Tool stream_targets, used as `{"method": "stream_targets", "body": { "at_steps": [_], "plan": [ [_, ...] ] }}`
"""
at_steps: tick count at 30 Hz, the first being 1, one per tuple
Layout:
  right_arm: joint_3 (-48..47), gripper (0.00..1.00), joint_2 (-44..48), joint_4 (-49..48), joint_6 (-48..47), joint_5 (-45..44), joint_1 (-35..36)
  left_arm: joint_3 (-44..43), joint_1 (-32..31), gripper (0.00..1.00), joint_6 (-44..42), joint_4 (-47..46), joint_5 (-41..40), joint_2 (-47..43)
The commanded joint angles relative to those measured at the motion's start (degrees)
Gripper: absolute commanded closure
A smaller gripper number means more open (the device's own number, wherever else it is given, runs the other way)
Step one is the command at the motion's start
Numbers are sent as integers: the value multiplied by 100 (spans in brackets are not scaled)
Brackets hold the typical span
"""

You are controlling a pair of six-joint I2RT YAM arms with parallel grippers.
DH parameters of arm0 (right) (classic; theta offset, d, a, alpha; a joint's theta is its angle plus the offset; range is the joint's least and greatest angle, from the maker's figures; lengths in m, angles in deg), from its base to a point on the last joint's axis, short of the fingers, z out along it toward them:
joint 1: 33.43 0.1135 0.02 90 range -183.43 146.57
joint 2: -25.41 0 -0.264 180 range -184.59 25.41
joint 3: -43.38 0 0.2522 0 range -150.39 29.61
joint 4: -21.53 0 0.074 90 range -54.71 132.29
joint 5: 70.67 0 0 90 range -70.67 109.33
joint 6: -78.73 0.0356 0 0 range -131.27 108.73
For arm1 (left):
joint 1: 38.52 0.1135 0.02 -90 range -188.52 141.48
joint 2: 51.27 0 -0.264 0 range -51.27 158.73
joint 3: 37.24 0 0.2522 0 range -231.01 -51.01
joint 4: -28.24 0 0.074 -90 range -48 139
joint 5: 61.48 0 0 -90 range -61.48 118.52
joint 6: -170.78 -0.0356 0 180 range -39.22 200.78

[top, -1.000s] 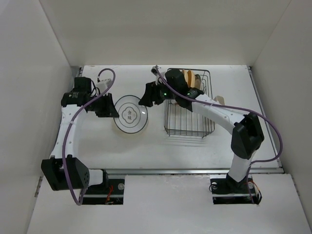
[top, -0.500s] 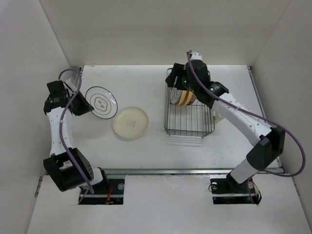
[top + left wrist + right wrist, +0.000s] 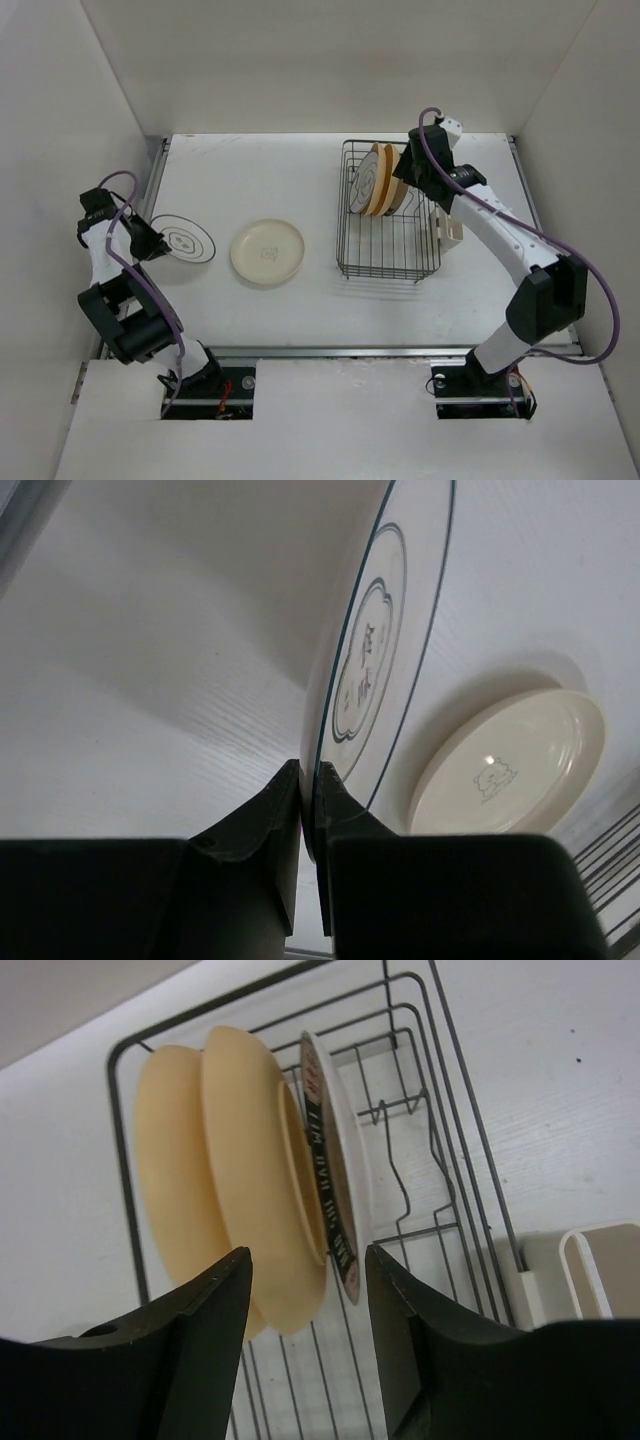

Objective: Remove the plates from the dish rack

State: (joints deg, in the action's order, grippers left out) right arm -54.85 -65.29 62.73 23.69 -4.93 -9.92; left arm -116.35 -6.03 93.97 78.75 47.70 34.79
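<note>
Plain white walls [image 3: 300,60] closed in a white surface [image 3: 300,320] on three sides, with both arm bases bolted along its near edge.

The left arm folded back tightly toward the far-left side. The left end effector [image 3: 308,780] had its fingers pressed onto the rim of the ringed plate [image 3: 188,243], pinching it at the edge. That plate was white with thin dark rings and sat tilted over the left part of the surface. I could not tell whether its lower edge touched the surface. The cream plate [image 3: 267,252] lay flat and face up just to its right, apart from it and between it and the dish rack [image 3: 390,262].

The right arm stretched forward and inward, its wrist over the far end of the dish rack. The right end effector [image 3: 305,1260] was about half open and held nothing. In the wrist view its two fingers stood to either side of the plate rims, with no contact visible.

Four plates stood on edge at the far end of the dark wire rack. Two yellow-orange plates [image 3: 180,1170] stood close together, and the lettered plate [image 3: 335,1190], white with a dark printed rim band, leaned against them. A white cutlery holder [image 3: 449,228] hung on the rack's right side, beside the right arm's forearm. The near part of the rack showed only bare wires.
</note>
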Motion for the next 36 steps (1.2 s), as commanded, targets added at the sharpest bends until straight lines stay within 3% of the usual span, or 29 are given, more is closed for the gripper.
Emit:
{"method": "stream_targets", "body": {
  "at_steps": [1,7,11,15,18,21,22,26,36],
  "plan": [
    [-88,45,-211,121,90,-335,-136,-48,126,100,53,86,-168,191],
    [-219,47,-624,121,151,-458,-400,-119,187,100,105,473,16,789],
    [-272,47,-887,-20,-6,-124,-452,-180,187,92,-27,701,-256,921],
    [-333,49,-1152,-99,-59,-54,-452,-181,187,79,-132,842,-309,1044],
    [-386,52,-1327,-151,-182,60,-452,-181,187,61,-133,904,-310,1044],
    [-386,63,-1328,-213,-252,61,-452,-181,187,52,-133,957,-415,913],
    [-386,74,-1328,-213,-322,61,-452,-181,187,52,-133,1017,-485,912],
    [-386,100,-1083,-205,-525,-88,-452,-233,187,51,-185,1159,-485,720],
    [-1036,100,-423,490,-991,-2030,-118,-392,187,48,-185,1326,-485,-150]
  ]
}}
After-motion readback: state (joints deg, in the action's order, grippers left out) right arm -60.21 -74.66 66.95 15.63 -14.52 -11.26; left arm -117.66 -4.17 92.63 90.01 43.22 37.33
